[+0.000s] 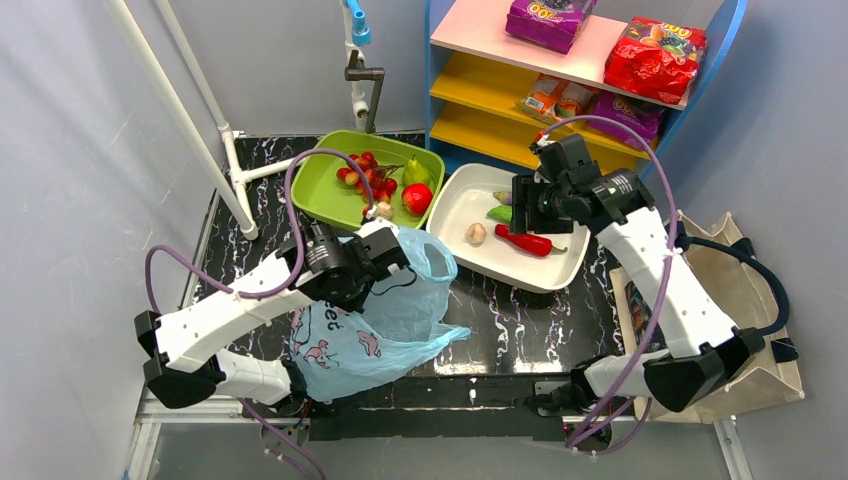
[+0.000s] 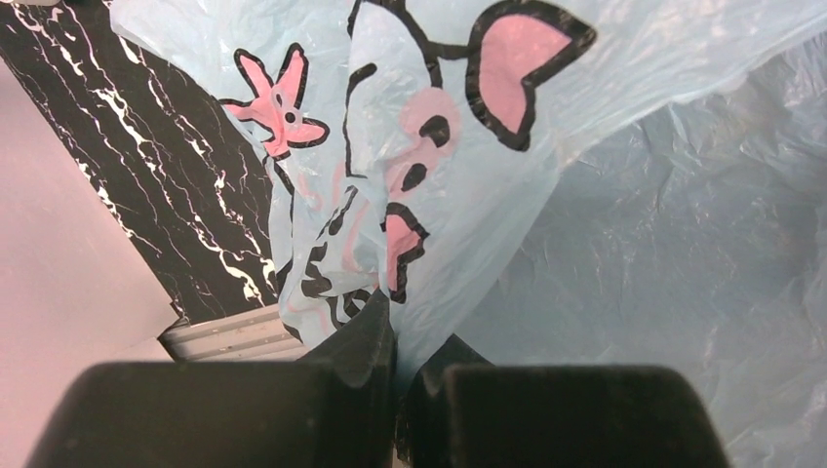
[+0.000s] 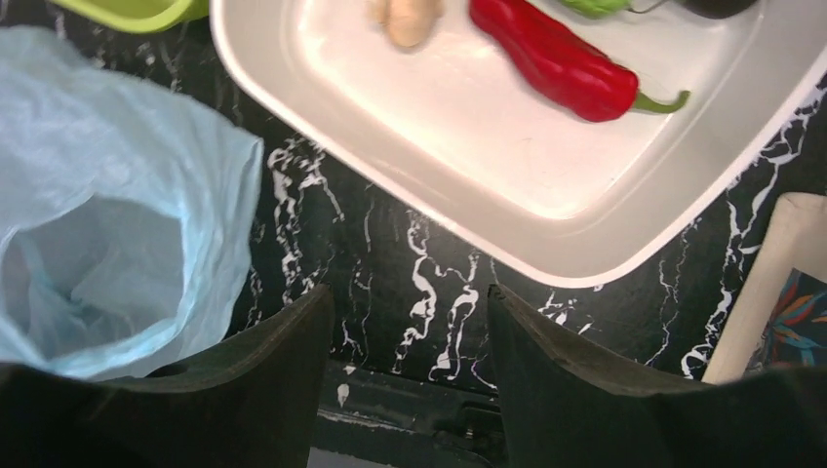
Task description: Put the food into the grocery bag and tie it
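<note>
The left end effector (image 2: pixel 395 363) is clamped shut on a fold of the grocery bag (image 1: pixel 385 335). The wrist view shows the film pinched right between the fingers, with pink cartoon print just above them. That edge is held up off the tabletop (image 1: pixel 520 330). The rest of the bag slumps on the tabletop by the left arm, print side up. The bag mouth gapes toward the right arm.

The right end effector (image 3: pixel 408 327) is open: jaws wide apart, only marbled tabletop showing between them. It hangs over the near side of the white tray (image 1: pixel 520 275).

Food, none of it visibly in the bag:
- red pepper (image 1: pixel 525 241) lies flat in the white tray, just far-side of the right end effector, stem pointing right.
- round red fruit (image 1: pixel 417 198) sits in the green tray (image 1: pixel 330 195), at its near-right corner.
- berry cluster (image 1: pixel 365 175) is in the same tray, mid-tray, left of the fruit.

Other bits:
- green pear (image 1: pixel 415 172) is just behind the round red fruit.
- pale bulb (image 1: pixel 476 234) is in the white tray left of the pepper. It's possibly garlic, too small to be sure.
- green item (image 1: pixel 500 213) is in the white tray, partly hidden by the right end effector.
- canvas tote (image 1: pixel 745 290) lies at the right edge beside the right arm.
- shelf (image 1: pixel 480 30) stands behind the trays, with snack packets (image 1: pixel 655 55) on it.
</note>
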Motion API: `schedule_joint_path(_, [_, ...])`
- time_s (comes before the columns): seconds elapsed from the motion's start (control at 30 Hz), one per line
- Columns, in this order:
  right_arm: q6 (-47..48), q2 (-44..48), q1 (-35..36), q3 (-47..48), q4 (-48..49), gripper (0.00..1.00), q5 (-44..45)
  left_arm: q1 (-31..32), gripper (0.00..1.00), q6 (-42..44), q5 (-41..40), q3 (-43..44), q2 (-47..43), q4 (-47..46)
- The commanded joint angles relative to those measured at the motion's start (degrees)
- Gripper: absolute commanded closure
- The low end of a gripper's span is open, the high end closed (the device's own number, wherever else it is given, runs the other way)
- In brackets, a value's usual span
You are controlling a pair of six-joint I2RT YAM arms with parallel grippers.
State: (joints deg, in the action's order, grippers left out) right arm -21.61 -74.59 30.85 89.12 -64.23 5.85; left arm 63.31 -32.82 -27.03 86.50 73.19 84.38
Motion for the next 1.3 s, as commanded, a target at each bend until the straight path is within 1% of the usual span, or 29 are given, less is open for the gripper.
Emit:
schedule_joint_path(0.0, [0.7, -3.6, -3.2, -0.7, 3.2, 0.34, -1.9, -0.6, 1.0, 2.1, 2.4, 2.1, 1.6, 0.4])
schedule_joint_path(0.17, [-3.5, -12.4, -3.3, 3.2, 1.7, 0.34, -6.8, -0.8, 1.0, 0.8, 5.1, 3.3, 3.0, -0.8])
schedule_joint_path(0.33, [-6.9, -17.9, -3.3, 3.6, 6.5, 0.35, -8.9, -1.0, 1.0, -0.7, 7.1, 2.3, 3.3, -2.8])
schedule_joint_path(0.5, [-9.0, -24.1, -3.3, 6.0, 8.4, 0.36, -10.3, -1.4, 1.0, -1.2, 5.8, 1.9, 4.3, -2.6])
schedule_joint_path(0.67, [-10.7, -29.9, -3.3, 8.7, 8.6, 0.36, -10.1, -1.9, 1.0, 0.1, 7.0, 1.5, 5.6, -3.7])
schedule_joint_path(0.9, [-12.2, -36.1, -3.9, 9.7, 9.3, 0.32, -8.7, -2.6, 1.0, 0.6, 7.2, 1.0, 5.8, -4.4])
schedule_joint_path(1.27, [-11.0, -43.8, -6.0, 13.0, 9.5, 0.31, -9.7, -3.2, 1.0, 1.5, 7.9, 0.2, 5.6, -4.5])
